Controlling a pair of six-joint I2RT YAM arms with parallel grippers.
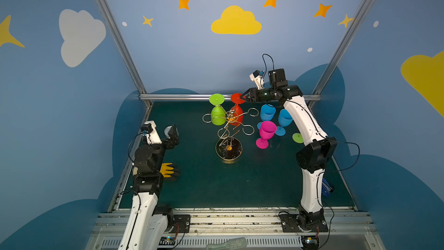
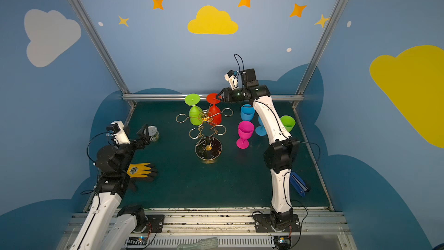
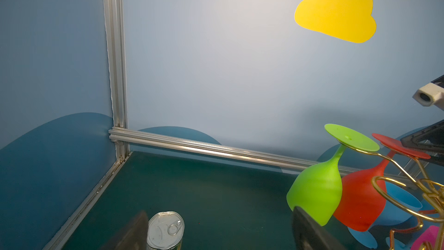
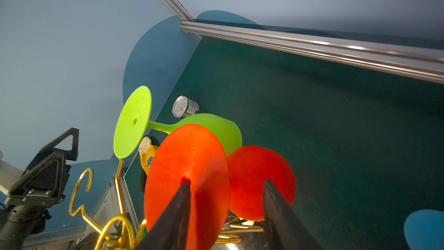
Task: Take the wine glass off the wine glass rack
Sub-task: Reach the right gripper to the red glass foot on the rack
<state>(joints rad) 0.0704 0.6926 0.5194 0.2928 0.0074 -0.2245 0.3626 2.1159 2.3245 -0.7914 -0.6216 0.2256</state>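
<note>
The gold wire wine glass rack (image 1: pixel 228 150) (image 2: pixel 208 149) stands mid-table. Two glasses hang upside down from its far arms: a red wine glass (image 1: pixel 236 114) (image 2: pixel 214 114) (image 4: pixel 187 164) and a green wine glass (image 1: pixel 217 115) (image 2: pixel 195 116) (image 3: pixel 317 188). My right gripper (image 1: pixel 243 97) (image 2: pixel 218 97) (image 4: pixel 226 182) reaches in from the right at the red glass's foot. Its jaws straddle the foot's rim, one finger lying on the foot's face, the other apart from it with a gap. My left gripper (image 1: pixel 171 133) (image 2: pixel 145 132) (image 3: pixel 218 223) hovers open at the table's left, holding nothing.
A tin can (image 2: pixel 153 133) (image 3: pixel 165 229) stands by the left gripper. Two blue glasses (image 1: pixel 267 113), a pink glass (image 1: pixel 266 131) and a green glass (image 2: pixel 287 123) stand upright right of the rack, under my right arm. A yellow glove (image 2: pixel 140 170) lies front left.
</note>
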